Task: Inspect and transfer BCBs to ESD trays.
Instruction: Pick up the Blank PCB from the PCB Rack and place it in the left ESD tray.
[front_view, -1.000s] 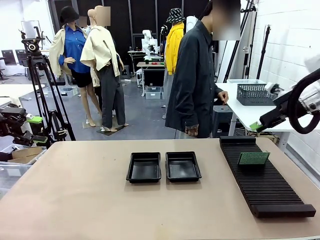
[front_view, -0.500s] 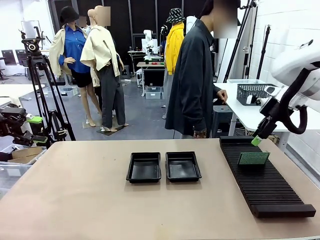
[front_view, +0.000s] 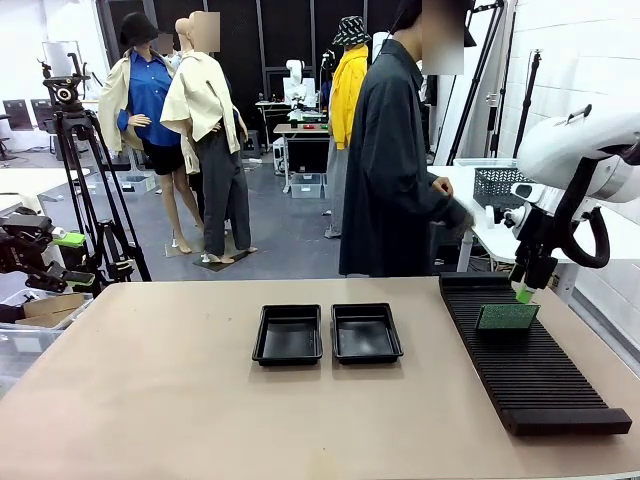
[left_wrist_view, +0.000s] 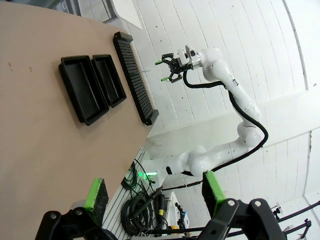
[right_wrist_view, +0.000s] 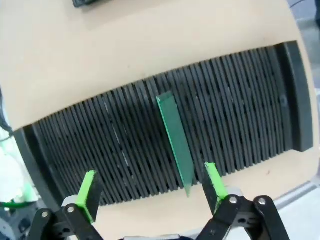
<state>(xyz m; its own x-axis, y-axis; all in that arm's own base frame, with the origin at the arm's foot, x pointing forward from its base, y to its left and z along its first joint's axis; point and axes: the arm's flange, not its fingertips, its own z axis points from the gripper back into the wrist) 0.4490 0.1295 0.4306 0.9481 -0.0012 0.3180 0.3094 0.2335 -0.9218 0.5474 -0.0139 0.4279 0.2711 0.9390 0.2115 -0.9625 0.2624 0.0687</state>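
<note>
One green BCB (front_view: 506, 317) stands on edge in a slot of the long black ribbed rack (front_view: 530, 365). My right gripper (front_view: 524, 291) hangs open just above the board's far right corner, not touching it. In the right wrist view the BCB (right_wrist_view: 175, 142) lies between and ahead of the green pads (right_wrist_view: 89, 189), with my right gripper (right_wrist_view: 150, 185) holding nothing. Two black ESD trays (front_view: 288, 334) (front_view: 366, 332) sit side by side at mid-table, both bare inside. My left gripper (front_view: 76, 258) stays open off the table's left edge; the left wrist view shows my left gripper (left_wrist_view: 155, 192) holding nothing.
A person (front_view: 395, 170) stands at the far edge, turned right, a hand reaching toward a grey mesh basket (front_view: 500, 187) on a white side table. A tripod (front_view: 80, 180) stands at the back left. Bare tabletop (front_view: 180, 400) spreads in front of the trays.
My right arm swung in from the right and lowered its open gripper over the board on the rack. The person turned and reached toward the side table. The left arm stayed still.
</note>
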